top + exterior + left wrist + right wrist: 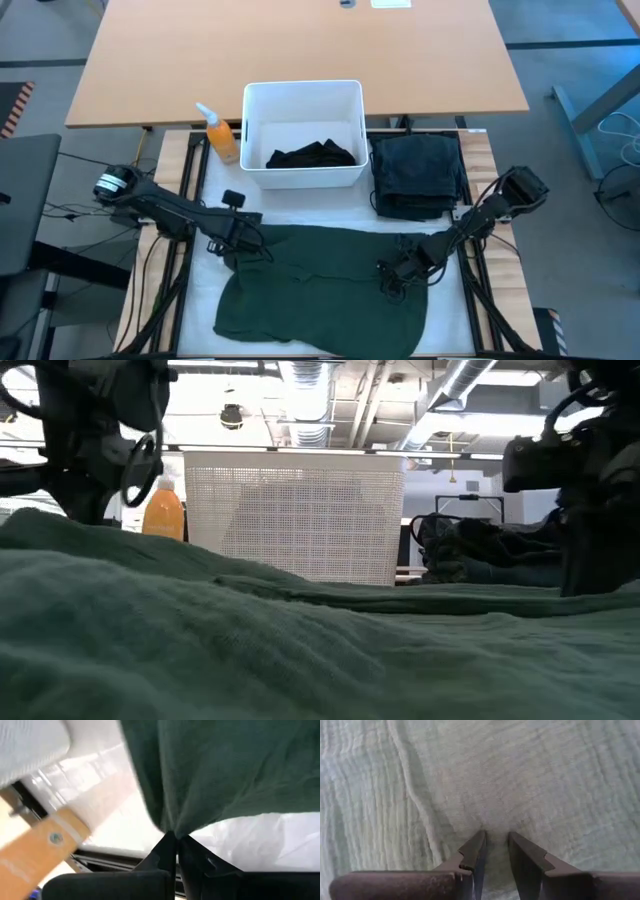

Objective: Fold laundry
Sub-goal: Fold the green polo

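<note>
While the dark green shirt [320, 285] lies spread across the table's front with its long axis side to side, the left gripper [243, 243] pinches its left edge — the right gripper [400, 272], fingers slightly parted, presses its right side.

The spread shirt [320, 290] lay across the near middle of the table [200, 165], with the bin [303, 133] behind it holding a bundle of clothing [315, 155]. The spray bottle [220, 135] stood just left of the bin, and the folded trousers [417, 175] lay just to its right, behind the shirt's right part. The left gripper [245, 240] sat at the shirt's left rear corner, pinching the cloth edge, and the right gripper [392, 275] rested on the shirt's right side.
</note>
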Available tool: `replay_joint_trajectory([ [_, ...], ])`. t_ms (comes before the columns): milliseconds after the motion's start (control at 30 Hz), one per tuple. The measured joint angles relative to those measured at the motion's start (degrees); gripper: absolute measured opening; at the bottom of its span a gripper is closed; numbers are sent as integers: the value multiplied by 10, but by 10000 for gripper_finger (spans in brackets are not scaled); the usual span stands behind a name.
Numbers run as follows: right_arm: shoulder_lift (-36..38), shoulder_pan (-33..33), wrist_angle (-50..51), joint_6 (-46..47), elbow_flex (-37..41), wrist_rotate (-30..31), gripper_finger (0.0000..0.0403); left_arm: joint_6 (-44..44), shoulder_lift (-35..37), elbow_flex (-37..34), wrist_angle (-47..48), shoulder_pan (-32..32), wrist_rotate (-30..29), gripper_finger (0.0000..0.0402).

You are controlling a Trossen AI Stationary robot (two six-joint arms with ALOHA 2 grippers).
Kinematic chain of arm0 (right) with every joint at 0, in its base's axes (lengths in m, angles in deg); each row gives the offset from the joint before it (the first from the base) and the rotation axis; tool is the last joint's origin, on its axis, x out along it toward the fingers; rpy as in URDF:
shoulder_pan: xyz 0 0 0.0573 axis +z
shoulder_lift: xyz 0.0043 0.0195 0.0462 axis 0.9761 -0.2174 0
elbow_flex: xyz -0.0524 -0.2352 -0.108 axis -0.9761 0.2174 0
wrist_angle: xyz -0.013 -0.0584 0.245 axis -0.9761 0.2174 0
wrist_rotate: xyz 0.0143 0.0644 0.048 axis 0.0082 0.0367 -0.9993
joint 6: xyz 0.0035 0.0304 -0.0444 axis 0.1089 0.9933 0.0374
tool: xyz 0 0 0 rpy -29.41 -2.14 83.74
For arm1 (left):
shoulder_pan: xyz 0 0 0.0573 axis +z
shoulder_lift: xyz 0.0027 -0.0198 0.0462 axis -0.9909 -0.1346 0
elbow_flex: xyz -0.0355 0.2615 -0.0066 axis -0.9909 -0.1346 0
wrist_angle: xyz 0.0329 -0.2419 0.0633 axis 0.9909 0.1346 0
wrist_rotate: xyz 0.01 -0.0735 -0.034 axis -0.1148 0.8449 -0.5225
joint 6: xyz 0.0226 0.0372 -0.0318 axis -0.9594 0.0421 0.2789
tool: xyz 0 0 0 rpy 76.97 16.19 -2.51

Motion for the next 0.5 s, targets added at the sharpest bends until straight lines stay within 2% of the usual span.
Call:
replay_joint_trajectory([
  [300, 3, 7, 0, 13, -1, -39, 112, 83, 70, 0, 36, 67, 2, 0],
  [500, 1, 3, 10, -20, -22, -35, 112, 113, 76, 0, -27, 96, -36, 0],
])
